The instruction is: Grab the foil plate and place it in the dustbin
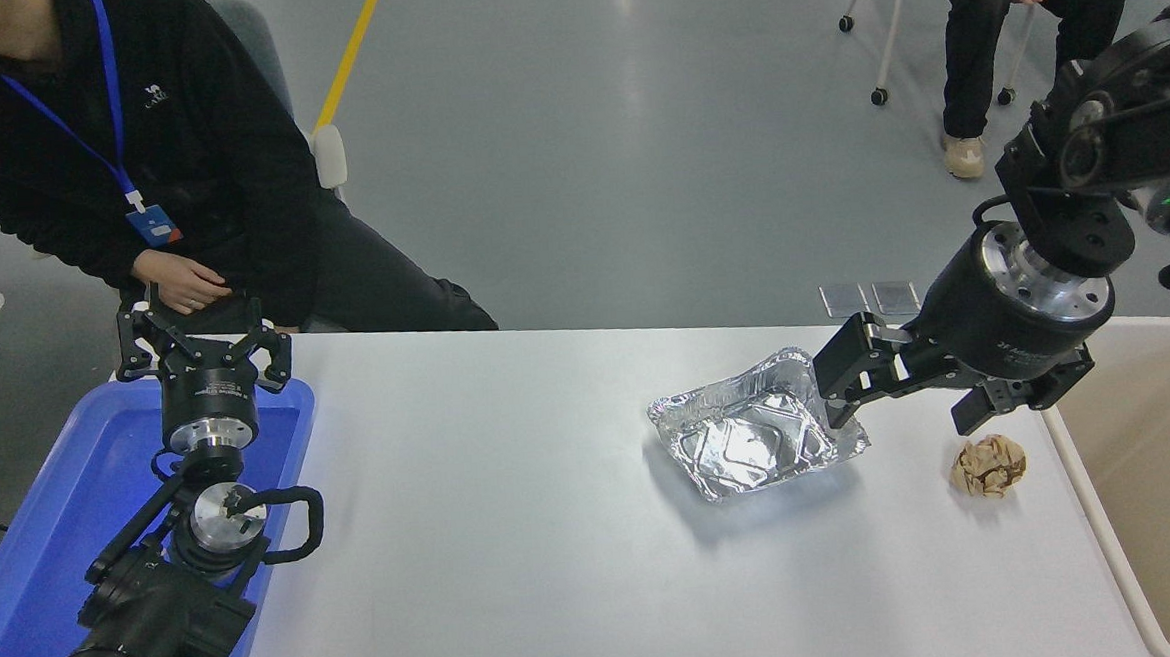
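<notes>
The foil plate (751, 440), a shiny crinkled silver tray, lies on the white table (516, 532) right of the middle. My right gripper (834, 408) comes in from the right and is open, high over the table. The plate's far right corner stands a little higher than the rest. The dustbin (1154, 479), a beige bin with a pale rim, stands at the table's right edge, right of the gripper. My left gripper (200, 339) is parked open at the lower left.
A crumpled tan paper ball (989, 465) lies between the plate and the dustbin. A blue tray (45, 537) sits under the left arm. A person in black sits at the far left, hand (180, 287) near the left gripper. Another person sits at the top right.
</notes>
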`<state>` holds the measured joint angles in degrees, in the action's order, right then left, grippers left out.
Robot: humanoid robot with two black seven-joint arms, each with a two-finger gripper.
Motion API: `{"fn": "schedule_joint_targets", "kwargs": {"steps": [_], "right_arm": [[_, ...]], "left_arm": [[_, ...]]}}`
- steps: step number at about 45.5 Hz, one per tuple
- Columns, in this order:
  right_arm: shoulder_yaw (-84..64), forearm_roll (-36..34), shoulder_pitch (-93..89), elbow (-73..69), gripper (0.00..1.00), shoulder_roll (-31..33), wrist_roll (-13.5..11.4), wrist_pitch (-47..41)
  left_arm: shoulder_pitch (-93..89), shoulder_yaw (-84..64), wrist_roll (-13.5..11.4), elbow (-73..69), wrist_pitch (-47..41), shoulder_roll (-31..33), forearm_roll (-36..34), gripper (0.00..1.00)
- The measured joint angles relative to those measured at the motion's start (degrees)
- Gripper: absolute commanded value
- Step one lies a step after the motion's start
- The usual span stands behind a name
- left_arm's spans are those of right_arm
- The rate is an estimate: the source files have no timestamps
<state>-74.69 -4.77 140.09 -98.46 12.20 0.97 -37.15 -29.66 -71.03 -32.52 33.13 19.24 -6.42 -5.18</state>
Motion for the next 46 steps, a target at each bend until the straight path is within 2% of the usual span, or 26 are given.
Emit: {"fn": "schedule_joint_targets", "kwargs": {"steps": [15,46], "right_arm": [[0.6,2.3,-1.5,2.2,1.0,2.2,0.0,0.7],[2.1,12.8,-16.7,10.6,1.0,1.5,0.0,17.1]], "left_arm": [[0.0,0.0,0.0,0.0,0.0,0.0,0.0,0.99],[0.0,0.0,0.0,0.0,0.0,0.0,0.0,0.99]]}}
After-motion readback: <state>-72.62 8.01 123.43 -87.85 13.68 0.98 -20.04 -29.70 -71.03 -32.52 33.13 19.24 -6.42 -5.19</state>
